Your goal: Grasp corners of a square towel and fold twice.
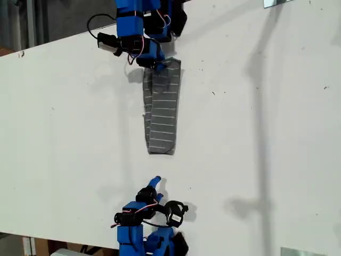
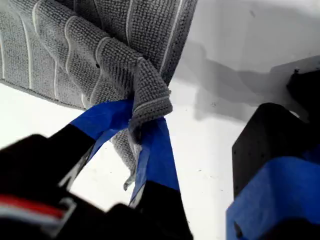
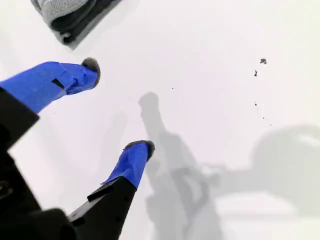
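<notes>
The square towel (image 1: 162,105), dark grey with thin white stripes, lies folded into a long narrow strip on the white table (image 1: 256,138) in the exterior view. My first gripper (image 1: 157,64) is at the strip's upper end in that view, shut on a bunched corner (image 2: 150,97) of the towel (image 2: 75,45). My second gripper (image 1: 155,183) sits below the strip's lower end in the exterior view, apart from the cloth. Its jaws stand open over bare table, gripper (image 3: 117,107) holding nothing, with the towel's end (image 3: 67,15) just beyond a fingertip (image 3: 90,67).
The first arm's base (image 1: 141,16) fills the exterior view's top edge and the second arm's base (image 1: 146,237) its bottom edge. Metal plates (image 1: 277,2) show at that view's top right and bottom right. Small dark specks (image 3: 260,67) mark the table.
</notes>
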Robot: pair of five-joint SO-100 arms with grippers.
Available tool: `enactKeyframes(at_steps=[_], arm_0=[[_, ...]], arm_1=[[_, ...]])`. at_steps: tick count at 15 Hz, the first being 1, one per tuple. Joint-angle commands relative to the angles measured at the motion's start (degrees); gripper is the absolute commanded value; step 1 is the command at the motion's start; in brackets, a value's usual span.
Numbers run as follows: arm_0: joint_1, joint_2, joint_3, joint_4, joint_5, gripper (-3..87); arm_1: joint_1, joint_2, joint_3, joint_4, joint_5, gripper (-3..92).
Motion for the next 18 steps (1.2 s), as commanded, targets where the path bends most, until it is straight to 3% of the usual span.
enactKeyframes(at_steps=[1, 5, 11, 18], arm_0=[[-0.6, -0.9, 2.2, -5.1, -0.4, 27.5], [-1.9, -2.5, 5.6, -7.6, 0.3, 27.5], [-6.2, -5.0, 14.7, -16.1, 2.1, 27.5], [-7.7, -6.6, 14.2, -16.5, 4.2, 27.5]], arm_1=[[0.3, -1.6, -6.2, 2.0, -0.1, 0.0], [-1.7, -15.2, -19.7, 4.0, -4.5, 0.0], [-0.2, -31.0, -41.9, 9.5, -12.5, 0.0], [0.2, -45.3, -67.1, 10.9, -29.0, 0.0]])
